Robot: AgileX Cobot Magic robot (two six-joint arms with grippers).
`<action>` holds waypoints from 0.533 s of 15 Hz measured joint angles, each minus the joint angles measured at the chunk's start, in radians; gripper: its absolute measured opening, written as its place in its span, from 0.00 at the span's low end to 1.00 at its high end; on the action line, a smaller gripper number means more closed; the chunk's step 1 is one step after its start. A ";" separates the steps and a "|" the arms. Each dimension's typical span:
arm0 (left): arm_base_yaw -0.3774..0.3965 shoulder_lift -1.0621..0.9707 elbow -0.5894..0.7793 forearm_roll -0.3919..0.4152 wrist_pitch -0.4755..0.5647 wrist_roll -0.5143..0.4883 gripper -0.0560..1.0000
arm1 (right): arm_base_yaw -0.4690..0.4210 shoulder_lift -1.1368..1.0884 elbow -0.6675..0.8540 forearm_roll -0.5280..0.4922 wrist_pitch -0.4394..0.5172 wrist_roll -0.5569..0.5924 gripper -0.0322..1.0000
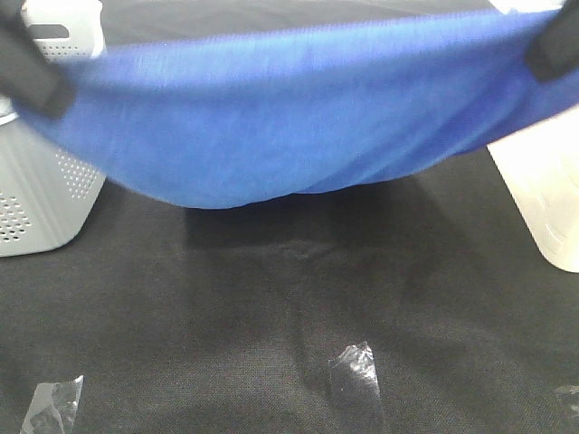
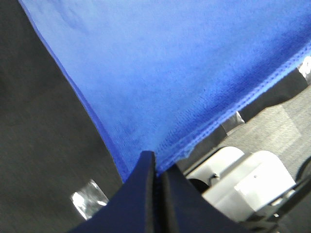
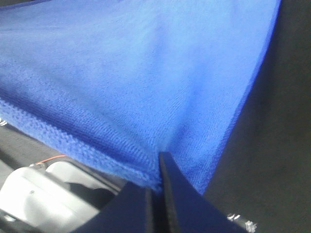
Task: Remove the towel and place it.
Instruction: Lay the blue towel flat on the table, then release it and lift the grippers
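"Blue towel (image 1: 289, 117) hangs stretched. The left gripper (image 2: 153, 160) and right gripper (image 3: 158, 161) each pinch a corner, cloth sagging between them."
"Mid-carry, it seems — next it wants lowering flat beneath them."

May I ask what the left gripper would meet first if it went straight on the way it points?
The towel: the left gripper grips its corner, and blue cloth seemingly fills the line ahead.
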 joint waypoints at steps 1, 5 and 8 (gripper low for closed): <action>0.000 -0.034 0.055 -0.034 -0.002 -0.003 0.05 | 0.000 -0.027 0.033 0.013 0.000 0.013 0.06; 0.000 -0.148 0.234 -0.142 -0.005 -0.005 0.05 | 0.000 -0.108 0.155 0.082 0.001 0.021 0.06; 0.000 -0.213 0.346 -0.228 -0.007 -0.015 0.05 | 0.000 -0.162 0.263 0.117 0.000 0.052 0.06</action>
